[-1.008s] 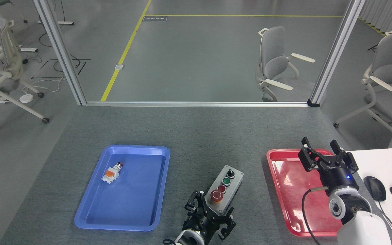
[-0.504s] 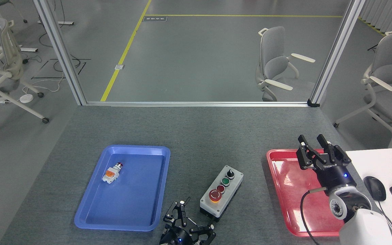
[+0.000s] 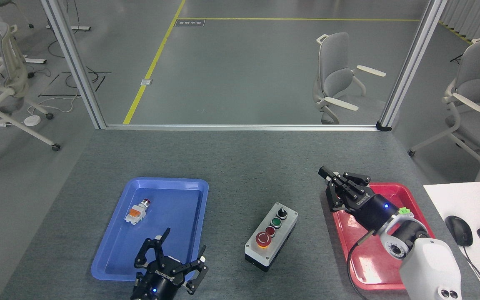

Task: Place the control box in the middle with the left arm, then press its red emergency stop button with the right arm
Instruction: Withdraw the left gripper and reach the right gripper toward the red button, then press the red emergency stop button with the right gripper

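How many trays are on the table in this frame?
2. A blue tray at left holding a small button part, and a red tray at right, partly covered by the right arm. None seems hidden.

Both black two-fingered claws, left (image 3: pixel 172 260) and right (image 3: pixel 342 187), carry blue lights; the glossy white right arm (image 3: pixel 429 266) trails a thin black cable (image 3: pixel 353 256).

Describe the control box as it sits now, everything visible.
The control box is oblong, with a light grey lid on a black base. It lies flat and skewed on the grey tabletop between the blue tray and the red tray. Its lid carries a black knob, a green button, a small red button and the red emergency stop button. Neither gripper touches it.
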`<state>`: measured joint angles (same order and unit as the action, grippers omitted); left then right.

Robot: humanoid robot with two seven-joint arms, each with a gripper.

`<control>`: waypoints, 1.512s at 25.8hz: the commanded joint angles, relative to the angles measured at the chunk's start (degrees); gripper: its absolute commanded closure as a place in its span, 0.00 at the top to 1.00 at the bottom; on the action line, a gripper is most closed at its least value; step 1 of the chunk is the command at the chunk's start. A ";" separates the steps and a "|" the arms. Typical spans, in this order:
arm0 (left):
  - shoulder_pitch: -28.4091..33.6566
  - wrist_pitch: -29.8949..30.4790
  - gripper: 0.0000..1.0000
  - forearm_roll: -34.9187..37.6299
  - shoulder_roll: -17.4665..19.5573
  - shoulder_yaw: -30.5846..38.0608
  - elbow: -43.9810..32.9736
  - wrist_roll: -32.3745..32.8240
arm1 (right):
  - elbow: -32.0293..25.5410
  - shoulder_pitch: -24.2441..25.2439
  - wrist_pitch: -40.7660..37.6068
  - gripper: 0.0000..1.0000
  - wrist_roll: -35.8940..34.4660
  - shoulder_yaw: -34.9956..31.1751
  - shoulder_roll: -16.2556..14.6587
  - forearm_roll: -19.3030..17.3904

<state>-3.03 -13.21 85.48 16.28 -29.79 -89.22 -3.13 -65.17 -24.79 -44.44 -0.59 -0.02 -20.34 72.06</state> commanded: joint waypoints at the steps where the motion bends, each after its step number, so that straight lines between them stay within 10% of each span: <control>1: 1.01 0.03 0.99 -0.05 -0.02 8.96 -2.01 -0.03 | 3.82 -1.93 -0.56 0.00 0.50 5.21 0.83 -0.08; 24: -9.89 0.56 0.99 -14.46 -1.07 26.01 11.09 -3.11 | 12.08 -3.95 -0.56 0.00 0.50 22.78 4.43 8.98; 31: -9.36 17.70 0.99 -20.44 0.77 32.42 11.35 -2.75 | 13.40 -3.95 -0.56 0.00 0.50 24.19 3.29 9.15; 39: -9.10 18.75 0.99 -20.61 -0.11 34.18 11.09 -3.11 | 14.54 -3.07 -0.56 0.00 0.50 26.30 3.29 11.26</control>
<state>-12.16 5.11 65.03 16.27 4.18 -78.08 -6.21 -51.08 -28.17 -44.72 -1.76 25.23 -17.03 82.15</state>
